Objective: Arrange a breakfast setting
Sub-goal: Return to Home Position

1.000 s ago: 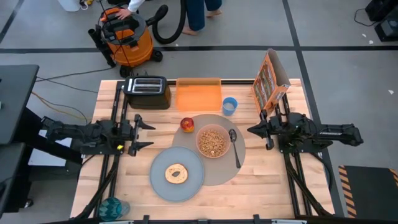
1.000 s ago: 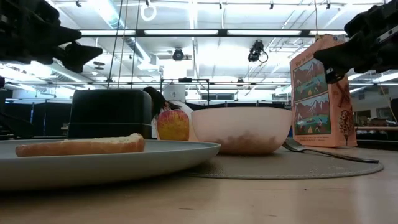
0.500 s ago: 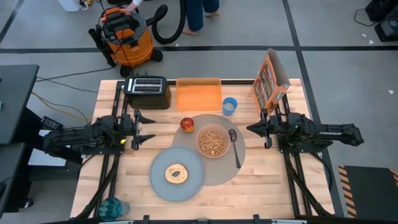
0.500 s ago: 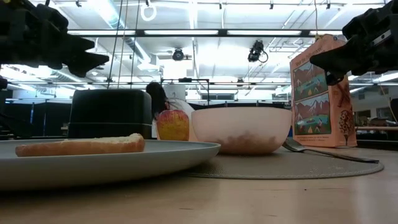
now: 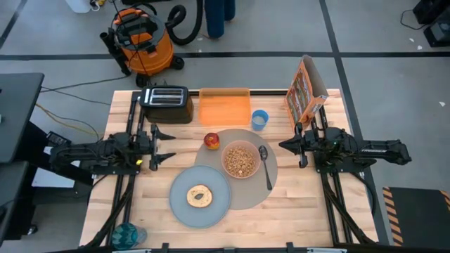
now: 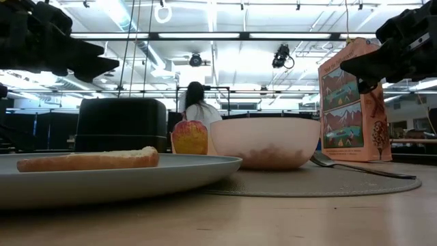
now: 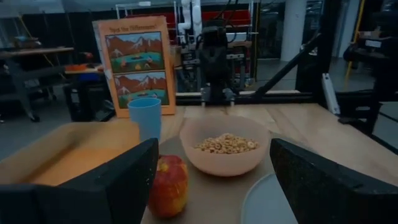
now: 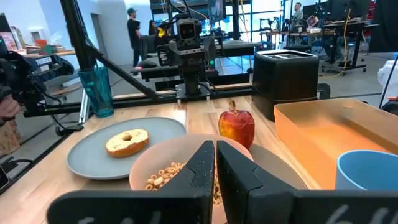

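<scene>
A round grey-brown placemat [image 5: 247, 198] lies mid-table. On it stand a pink bowl [image 5: 240, 160] holding cereal and, to the bowl's right, a metal spoon [image 5: 265, 165]. A red apple [image 5: 211, 140] sits at the mat's far-left edge. The grey plate [image 5: 184, 208] overlaps the mat's near-left edge and carries a browned bagel [image 5: 200, 195]. A blue cup [image 5: 259, 119] stands on the wood beyond the mat. My left gripper [image 5: 171, 145] hovers open and level, left of the apple. My right gripper [image 5: 281, 146] hovers shut and level, right of the spoon. Neither touches anything.
A black toaster [image 5: 166, 104], an orange tray [image 5: 225, 107] and an upright cereal box [image 5: 304, 91] line the far edge. A teal glass [image 5: 129, 234] stands at the near-left corner. An orange vacuum [image 5: 140, 39] sits on the floor beyond the table.
My left gripper has swung a little toward the table's far edge and now points straight across the table, still open. A person in the room behind has moved.
</scene>
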